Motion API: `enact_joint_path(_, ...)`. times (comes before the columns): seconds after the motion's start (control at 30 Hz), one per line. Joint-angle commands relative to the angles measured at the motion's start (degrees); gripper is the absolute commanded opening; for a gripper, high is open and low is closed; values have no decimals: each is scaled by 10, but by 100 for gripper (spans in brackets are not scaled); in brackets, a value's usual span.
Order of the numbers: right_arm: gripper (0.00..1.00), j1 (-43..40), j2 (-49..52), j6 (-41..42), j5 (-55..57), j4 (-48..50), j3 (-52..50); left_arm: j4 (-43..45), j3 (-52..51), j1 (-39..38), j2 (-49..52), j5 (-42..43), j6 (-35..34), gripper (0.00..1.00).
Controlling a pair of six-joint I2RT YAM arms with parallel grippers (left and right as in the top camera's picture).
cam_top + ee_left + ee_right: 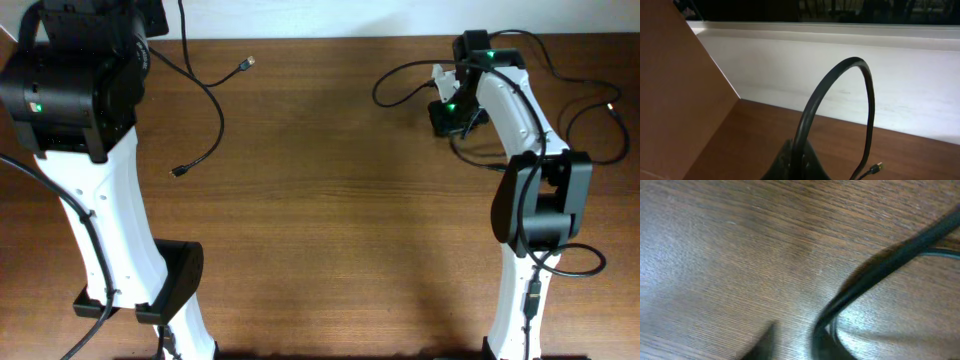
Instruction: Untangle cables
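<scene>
Overhead: fixed high, facing straight down, taking in the whole table (330, 210) from near edge to far edge.

Left wrist: high over the far left of the table, facing the white surface (790, 65) beyond the far edge; black cable (812, 100) looping very close to the lens. Shared with overhead: that cable, the far edge.

Right wrist: almost against the wood at far right, angled down, blurred; second cable (880, 265) crossing close.
</scene>
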Motion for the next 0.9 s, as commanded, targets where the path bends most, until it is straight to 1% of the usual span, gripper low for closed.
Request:
enact_joint_path(0.0,79,3,-1,3,-21,-6,-3,0,-1,3,-14,2,-7,0)
enact_joint_path(0.03,97,1,-8,-7,-47,-10,-3,-3,-1,3,-14,2,0,0)
enact_joint_path(0.17,97,1,-29,-14,-51,-5,-1,-5,-1,3,-14,2,1,0)
enact_joint_path(0.23,97,2,-70,-33,-46,-11,4,-5,-1,3,-14,2,1,0)
enact_joint_path(0.3,97,-3,-144,-42,-46,-8,18,-5,-1,3,-14,3,1,0)
enact_joint_path(0.33,97,-4,-212,-46,-46,4,24,-5,-1,3,-14,19,1,0)
enact_joint_path(0.37,99,-4,-269,-47,-30,17,24,-5,-1,3,-14,44,1,0)
enact_joint_path(0.4,99,-4,-300,-47,-7,25,24,-5,-1,3,-14,83,1,0)
enact_joint_path(0.43,99,-4,-330,-45,21,27,24,-5,-1,3,-10,145,1,0)
enact_joint_path(0.47,99,-4,-354,-45,57,24,24,-9,-1,3,-2,205,1,0)
enact_joint_path(0.53,99,-4,-384,-40,133,9,24,-27,-1,-10,21,281,-4,0)
enact_joint_path(0.57,99,-4,-396,-24,166,11,24,-33,-1,-21,33,304,-6,0)
enact_joint_path(0.6,99,-4,-408,-23,183,15,24,-41,-1,-40,50,308,-5,0)
enact_joint_path(0.7,99,-16,-422,-10,180,16,24,-57,-1,-79,84,294,-5,0)
enact_joint_path(0.8,99,-33,-423,-10,177,15,24,-102,-1,-136,126,279,-6,0)
enact_joint_path(0.87,99,-34,-423,-10,177,14,24,-130,-1,-162,152,275,-22,0)
